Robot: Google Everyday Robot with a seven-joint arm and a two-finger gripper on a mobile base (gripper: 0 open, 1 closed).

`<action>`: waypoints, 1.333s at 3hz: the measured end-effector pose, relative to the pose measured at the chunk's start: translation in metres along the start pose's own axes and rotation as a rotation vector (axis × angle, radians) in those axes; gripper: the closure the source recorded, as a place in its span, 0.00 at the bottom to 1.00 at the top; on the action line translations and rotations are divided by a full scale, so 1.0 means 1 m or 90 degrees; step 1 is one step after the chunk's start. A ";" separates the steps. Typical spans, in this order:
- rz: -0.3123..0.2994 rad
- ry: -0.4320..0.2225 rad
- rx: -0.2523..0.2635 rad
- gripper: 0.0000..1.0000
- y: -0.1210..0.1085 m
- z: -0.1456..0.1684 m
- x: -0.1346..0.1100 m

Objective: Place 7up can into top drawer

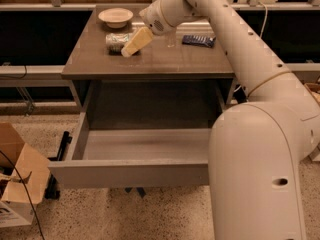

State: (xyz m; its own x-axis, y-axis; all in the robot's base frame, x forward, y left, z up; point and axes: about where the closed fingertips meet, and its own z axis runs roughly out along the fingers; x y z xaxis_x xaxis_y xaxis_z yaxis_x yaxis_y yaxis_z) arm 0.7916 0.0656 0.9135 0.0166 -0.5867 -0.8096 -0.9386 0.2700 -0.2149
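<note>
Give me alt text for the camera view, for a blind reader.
A white robot arm reaches over a grey-brown table, its gripper down by a silvery-white 7up can lying on its side. Below, the wide grey top drawer stands pulled open; a cream bowl and dark blue packet share the tabletop.

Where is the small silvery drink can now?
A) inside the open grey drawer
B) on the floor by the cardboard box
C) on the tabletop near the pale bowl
C: the small silvery-white drink can lies on the tabletop by the pale round bowl, the claw right beside it.
</note>
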 end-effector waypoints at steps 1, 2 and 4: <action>0.043 -0.045 0.046 0.00 -0.022 0.015 -0.005; 0.084 -0.073 0.075 0.00 -0.038 0.033 -0.003; 0.140 -0.088 0.075 0.00 -0.053 0.070 0.013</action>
State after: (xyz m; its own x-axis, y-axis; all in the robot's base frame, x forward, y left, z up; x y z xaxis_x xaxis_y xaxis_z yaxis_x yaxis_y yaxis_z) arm 0.8657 0.0972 0.8758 -0.1284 -0.3966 -0.9090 -0.8782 0.4713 -0.0817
